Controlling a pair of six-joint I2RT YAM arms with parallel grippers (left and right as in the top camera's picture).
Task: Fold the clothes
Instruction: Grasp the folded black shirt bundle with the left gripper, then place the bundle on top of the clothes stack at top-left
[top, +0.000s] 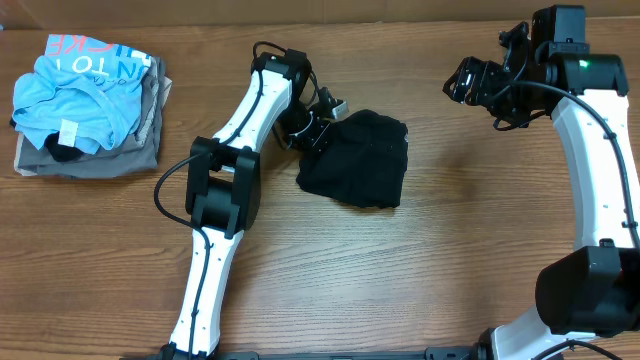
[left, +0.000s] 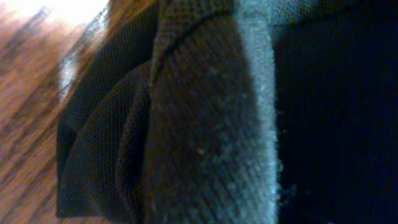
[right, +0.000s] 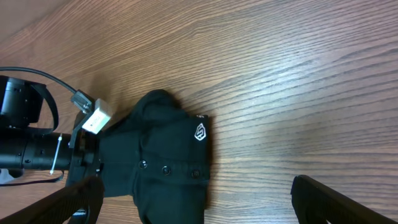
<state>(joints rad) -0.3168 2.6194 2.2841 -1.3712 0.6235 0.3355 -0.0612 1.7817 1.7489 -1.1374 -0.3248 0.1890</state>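
The clothes are one black garment (top: 362, 160) lying in a folded bundle at the table's middle. In the right wrist view (right: 163, 146) it shows a small white label (right: 199, 132) and a row of snaps. My left gripper (top: 318, 128) is closed on the garment's left edge. Black cloth (left: 205, 124) fills the left wrist view and hides the fingers. My right gripper (top: 468, 80) hangs above the table to the garment's right, apart from it. Its fingers (right: 196, 186) are spread wide and empty.
A stack of clothes sits at the far left: a light blue printed T-shirt (top: 85, 85) on top of a folded grey-tan garment (top: 95, 160). Bare wooden table (top: 450, 250) lies in front of and right of the black garment.
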